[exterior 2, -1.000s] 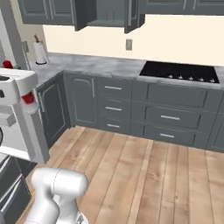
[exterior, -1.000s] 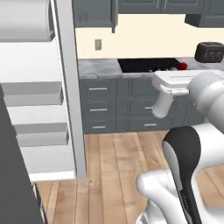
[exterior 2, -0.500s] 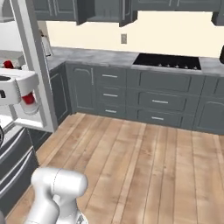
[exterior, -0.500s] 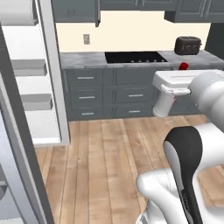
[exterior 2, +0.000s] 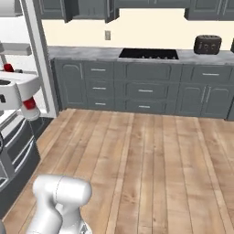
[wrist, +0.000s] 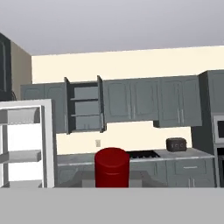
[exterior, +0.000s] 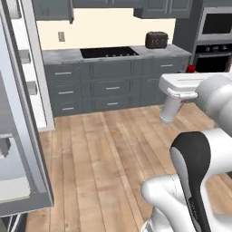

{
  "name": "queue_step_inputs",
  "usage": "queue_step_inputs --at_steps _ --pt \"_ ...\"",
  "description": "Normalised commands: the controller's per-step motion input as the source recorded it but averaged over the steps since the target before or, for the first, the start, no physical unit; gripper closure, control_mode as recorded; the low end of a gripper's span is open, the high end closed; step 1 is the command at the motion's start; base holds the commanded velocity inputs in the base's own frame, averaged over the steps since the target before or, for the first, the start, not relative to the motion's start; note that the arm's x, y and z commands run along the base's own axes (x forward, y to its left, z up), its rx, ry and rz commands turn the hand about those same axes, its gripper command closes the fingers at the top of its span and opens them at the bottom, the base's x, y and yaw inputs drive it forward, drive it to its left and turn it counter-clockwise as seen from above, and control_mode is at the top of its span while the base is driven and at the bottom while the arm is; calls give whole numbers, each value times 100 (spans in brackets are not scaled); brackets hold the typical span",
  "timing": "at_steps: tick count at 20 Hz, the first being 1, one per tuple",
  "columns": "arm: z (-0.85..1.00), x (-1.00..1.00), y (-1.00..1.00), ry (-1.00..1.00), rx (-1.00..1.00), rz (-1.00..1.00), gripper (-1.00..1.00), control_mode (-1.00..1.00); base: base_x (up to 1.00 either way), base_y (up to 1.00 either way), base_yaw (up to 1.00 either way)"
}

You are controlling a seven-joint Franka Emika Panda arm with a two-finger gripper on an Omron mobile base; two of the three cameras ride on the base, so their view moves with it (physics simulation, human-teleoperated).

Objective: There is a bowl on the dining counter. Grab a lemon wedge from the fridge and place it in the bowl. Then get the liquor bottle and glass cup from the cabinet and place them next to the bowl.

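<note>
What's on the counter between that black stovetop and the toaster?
Nothing: in the right base view the grey counter is bare between the stovetop and the toaster.

The light plank wood floor [exterior 2: 151,160] looks matt; the speckled grey stone worktop [exterior 2: 82,52] smooth; the black glass hob [exterior 2: 148,54] glossy.

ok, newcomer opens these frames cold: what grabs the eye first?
Probably the red cylinder sitting dead centre and low in the hand view, bright against the grey kitchen. Next, the upper cabinet with both doors swung open, above the counter left of the cooktop. Then the open fridge crowding the left edge of the left base view, and the dark toaster on the counter at far right.
</note>
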Motion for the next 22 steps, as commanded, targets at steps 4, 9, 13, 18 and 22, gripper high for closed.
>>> queue_step_inputs --at_steps 4,9,13,18,22 --pt "0 0 0 0 0 0 100 100 -100 -2 -34" --pt "0 0 0 0 0 0 100 100 -100 -11 -34" --pt "0 0 0 0 0 0 100 100 -98 -62 -22" --pt "0 0 0 0 0 0 100 100 -79 -98 -7" --pt "0 0 0 0 0 0 100 100 -40 -100 -1"
